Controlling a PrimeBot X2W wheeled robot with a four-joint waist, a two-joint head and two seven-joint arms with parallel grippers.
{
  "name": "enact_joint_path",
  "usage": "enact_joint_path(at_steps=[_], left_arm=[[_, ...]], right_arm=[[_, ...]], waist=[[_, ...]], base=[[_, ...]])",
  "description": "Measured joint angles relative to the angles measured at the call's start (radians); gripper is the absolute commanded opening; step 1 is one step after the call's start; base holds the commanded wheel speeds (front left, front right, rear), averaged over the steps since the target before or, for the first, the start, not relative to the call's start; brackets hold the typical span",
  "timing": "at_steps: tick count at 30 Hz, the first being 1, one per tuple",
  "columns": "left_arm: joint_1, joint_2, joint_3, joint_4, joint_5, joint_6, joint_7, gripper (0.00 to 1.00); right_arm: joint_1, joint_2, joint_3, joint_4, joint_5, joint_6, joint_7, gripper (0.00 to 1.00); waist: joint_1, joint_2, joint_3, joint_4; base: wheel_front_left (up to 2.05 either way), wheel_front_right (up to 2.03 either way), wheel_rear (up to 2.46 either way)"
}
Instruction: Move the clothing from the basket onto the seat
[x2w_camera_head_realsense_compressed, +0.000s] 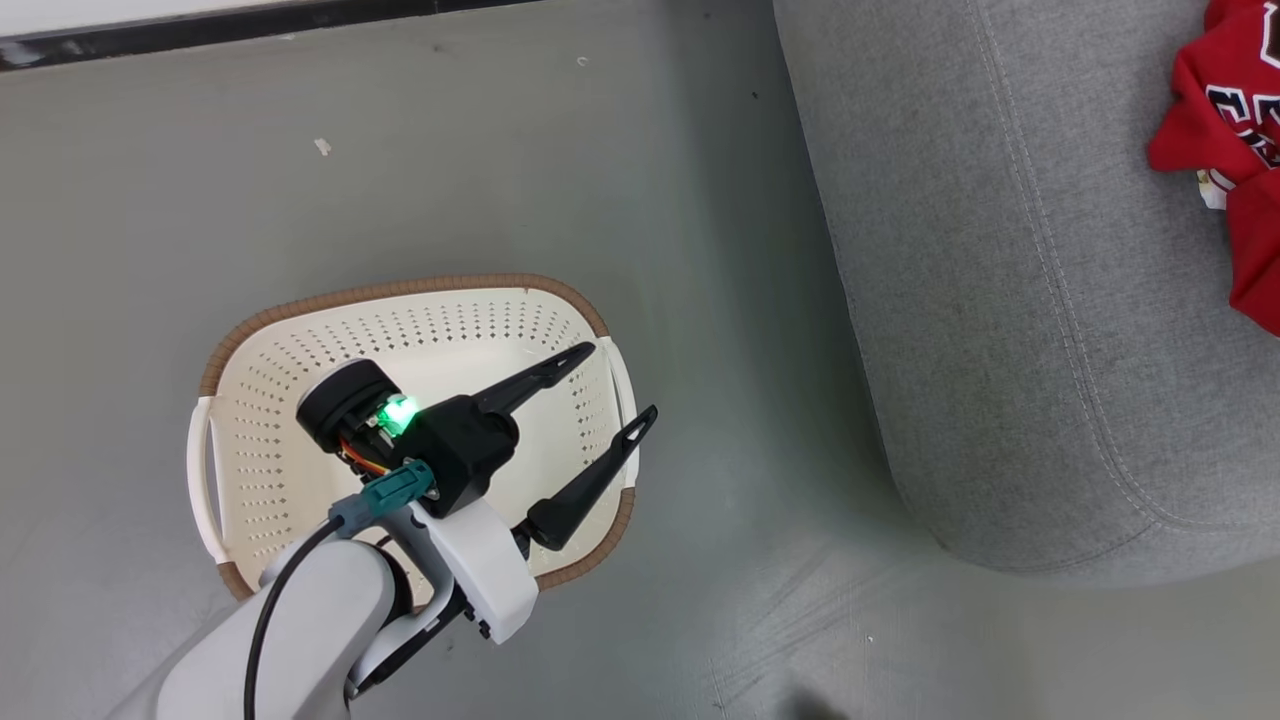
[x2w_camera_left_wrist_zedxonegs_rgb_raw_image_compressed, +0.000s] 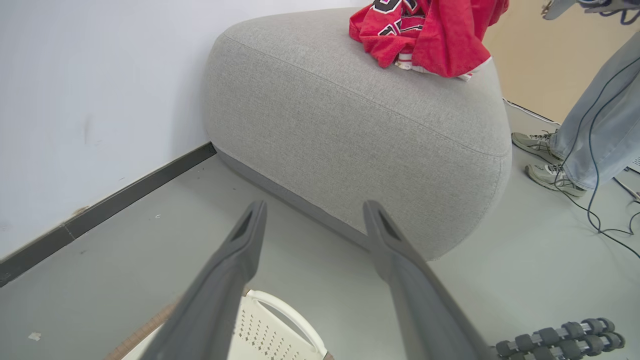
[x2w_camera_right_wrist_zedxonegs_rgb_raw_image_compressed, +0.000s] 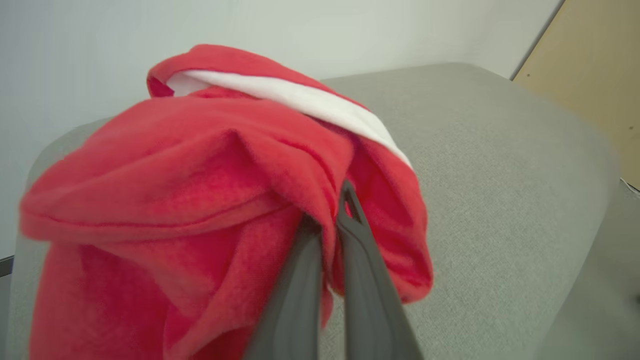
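Note:
The cream basket (x2w_camera_head_realsense_compressed: 400, 290) with a brown rim stands on the floor at the lower left, and what shows of its inside is bare; my arm covers part of it. My left gripper (x2w_camera_head_realsense_compressed: 621, 380) hovers open over its right side with nothing between the fingers (x2w_camera_left_wrist_zedxonegs_rgb_raw_image_compressed: 315, 205). To the right lies the big grey seat (x2w_camera_head_realsense_compressed: 1000, 300). Red clothing (x2w_camera_head_realsense_compressed: 1215, 120) with black, white-outlined lettering rests on the seat's top (x2w_camera_left_wrist_zedxonegs_rgb_raw_image_compressed: 440, 35). My right gripper (x2w_camera_right_wrist_zedxonegs_rgb_raw_image_compressed: 327, 210) is shut on a fold of a red garment (x2w_camera_right_wrist_zedxonegs_rgb_raw_image_compressed: 200, 175) with white trim, just above the seat (x2w_camera_right_wrist_zedxonegs_rgb_raw_image_compressed: 500, 175).
A person's legs (x2w_camera_left_wrist_zedxonegs_rgb_raw_image_compressed: 595, 125) in jeans and sneakers stand beyond the seat, with dark cables (x2w_camera_left_wrist_zedxonegs_rgb_raw_image_compressed: 595, 210) trailing across the floor there. A roller wheel of my base stands near the basket. A white wall with a dark baseboard (x2w_camera_left_wrist_zedxonegs_rgb_raw_image_compressed: 125, 190) runs behind.

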Motion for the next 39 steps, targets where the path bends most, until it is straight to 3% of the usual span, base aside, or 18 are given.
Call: enact_joint_path(at_steps=[17, 19, 21, 22, 39], left_arm=[[-0.007, 0.007, 0.007, -0.004, -0.009, 0.0, -0.01, 1.0], [-0.007, 0.006, 0.007, 0.001, -0.009, 0.0, -0.018, 1.0], [-0.006, 0.005, 0.007, 0.005, -0.01, 0.0, -0.019, 1.0], [-0.006, 0.004, 0.007, 0.007, -0.01, 0.0, -0.021, 1.0], [0.002, -0.018, 0.01, 0.049, -0.026, 0.0, -0.079, 1.0]], right_arm=[[-0.066, 0.04, -0.002, 0.145, -0.086, 0.0, 0.061, 0.0], [-0.07, 0.051, 0.032, 0.168, -0.108, 0.0, 0.088, 0.38], [-0.07, 0.057, 0.042, 0.181, -0.11, 0.0, 0.105, 0.86], [-0.071, 0.06, 0.047, 0.188, -0.11, 0.0, 0.117, 1.0], [-0.091, 0.053, 0.128, 0.22, -0.032, 0.0, 0.268, 1.0]], waist=[[0.0001, 0.0, -0.008, 0.0], [0.0, 0.0, -0.018, 0.0], [0.0, 0.0, -0.024, 0.0], [0.0, 0.0, -0.027, 0.0], [0.0, 0.0, -0.114, -0.014]], base=[[0.0, 0.0, 0.0], [0.0, 0.0, 0.0], [0.0, 0.0, 0.0], [0.0, 0.0, 0.0], [0.0, 0.0, 0.0]])
